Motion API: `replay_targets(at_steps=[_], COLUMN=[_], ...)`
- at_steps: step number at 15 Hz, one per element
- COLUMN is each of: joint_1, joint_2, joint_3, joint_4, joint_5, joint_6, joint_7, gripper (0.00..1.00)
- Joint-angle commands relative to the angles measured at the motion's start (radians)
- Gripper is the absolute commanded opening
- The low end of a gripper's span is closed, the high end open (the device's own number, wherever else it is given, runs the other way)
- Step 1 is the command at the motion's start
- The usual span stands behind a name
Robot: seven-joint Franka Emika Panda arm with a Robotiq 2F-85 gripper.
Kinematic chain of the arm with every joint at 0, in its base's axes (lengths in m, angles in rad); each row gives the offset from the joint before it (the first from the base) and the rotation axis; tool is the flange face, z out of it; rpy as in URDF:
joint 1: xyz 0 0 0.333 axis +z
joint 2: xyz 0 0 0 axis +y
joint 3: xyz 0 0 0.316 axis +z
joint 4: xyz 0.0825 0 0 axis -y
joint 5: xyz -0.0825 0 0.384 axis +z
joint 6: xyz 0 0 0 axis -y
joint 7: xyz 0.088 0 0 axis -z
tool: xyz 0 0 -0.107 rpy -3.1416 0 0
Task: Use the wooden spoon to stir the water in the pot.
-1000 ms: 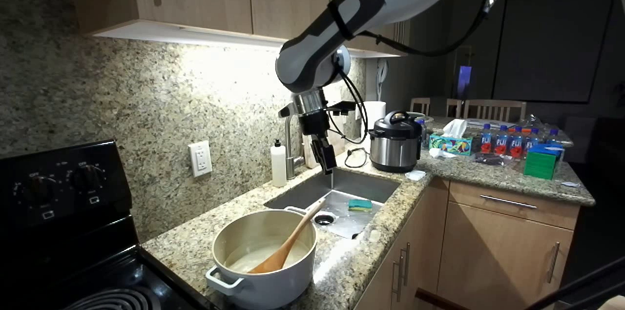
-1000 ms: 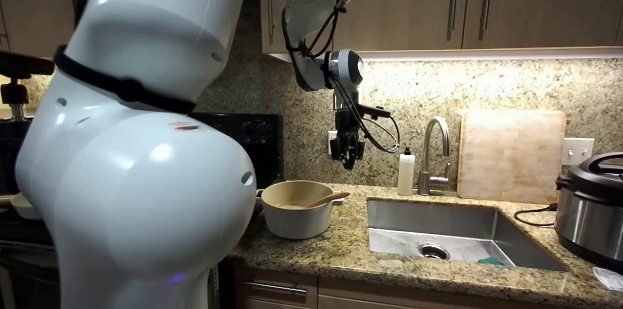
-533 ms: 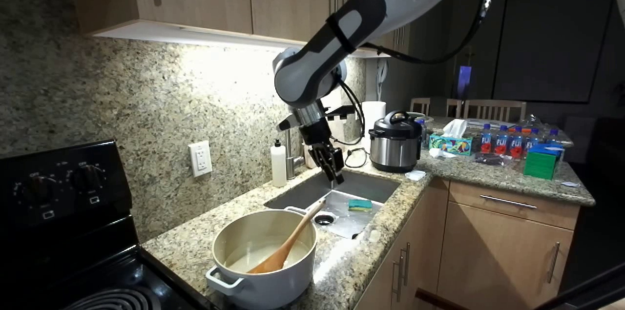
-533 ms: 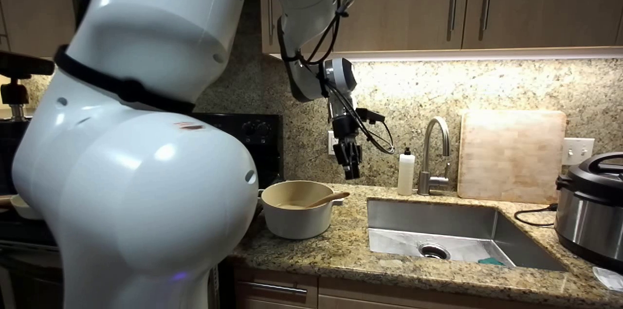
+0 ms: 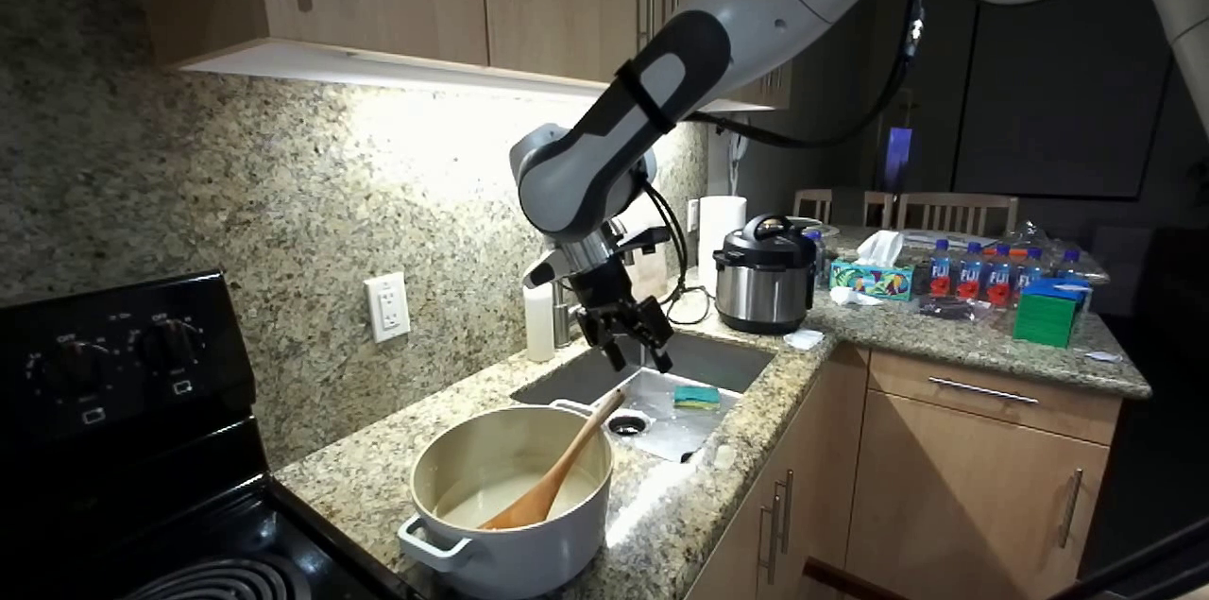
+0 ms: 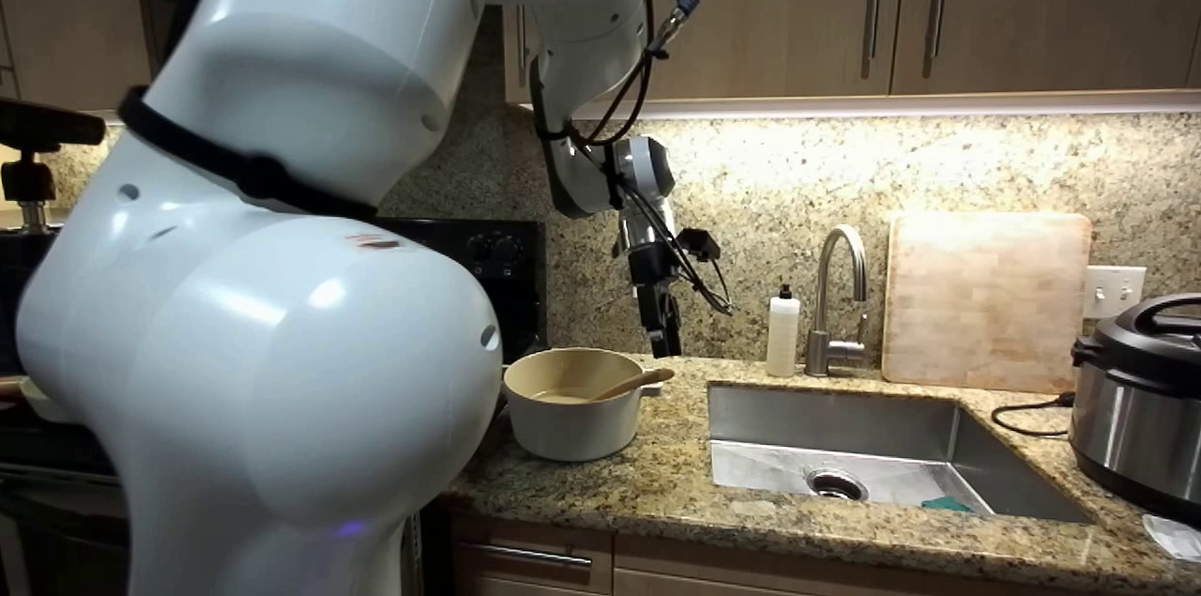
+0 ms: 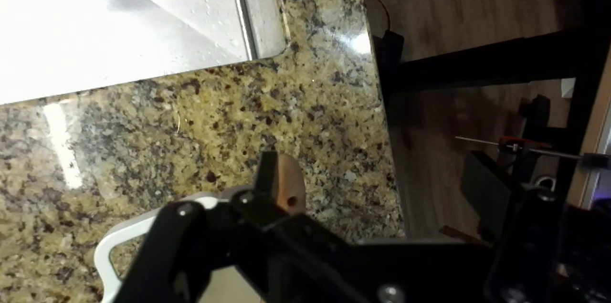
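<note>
In an exterior view, the gripper [image 5: 640, 362] is being held above the raised handle end of the wooden spoon [image 5: 558, 472], its jaws standing wide apart with nothing being gripped between them. The spoon is being propped aslant in the pot [image 5: 529, 562], its bowl end lying down at the water [image 5: 472, 498] and its handle being borne by the rim on the side of the sink [image 5: 727, 359]. The pot is being supported by the granite counter [image 5: 359, 477], between the sink and the stove [image 5: 179, 539]; a green sponge [image 5: 696, 396] is lying in the sink. In an exterior view, a soap bottle [image 6: 783, 338] and a faucet [image 6: 822, 305] are standing behind the sink, a cutting board [image 6: 987, 300] is being leaned against the wall [image 6: 769, 202], and an electric cooker [image 6: 1140, 408] is being seen beside the sink; the gripper is being shown side-on, the width between its jaws not being clearly revealed, with a small gap being left above the spoon. In the wrist view, the fingers [image 7: 483, 191] are being held well apart, and the spoon's rounded tip, pierced by a small hole, is being partly seen just beside one of them. A white side handle [image 7: 102, 255] of the pot is being partly covered by the gripper.
</note>
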Motion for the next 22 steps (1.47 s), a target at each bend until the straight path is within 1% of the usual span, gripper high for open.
replay_targets(at_steps=[1,4,8,15,16,17,22], joint_1=[0.02,0.045,0.066,0.075,0.074,0.074,0.077], joint_2=[0.002,0.06,0.12,0.219,0.227,0.235,0.237], joint_3=[-0.003,-0.002,-0.008,-0.026,-0.026,-0.026,-0.023], joint_4=[0.001,0.067,0.125,0.234,0.244,0.254,0.254], joint_5=[-0.029,-0.025,-0.019,-0.011,-0.006,-0.005,-0.007], joint_6=[0.013,-0.051,-0.09,-0.153,-0.156,-0.159,-0.145], joint_7=[-0.031,-0.03,-0.005,0.024,0.027,0.03,0.034], gripper=[1.0,1.0,1.0,1.0,0.75,0.74,0.41])
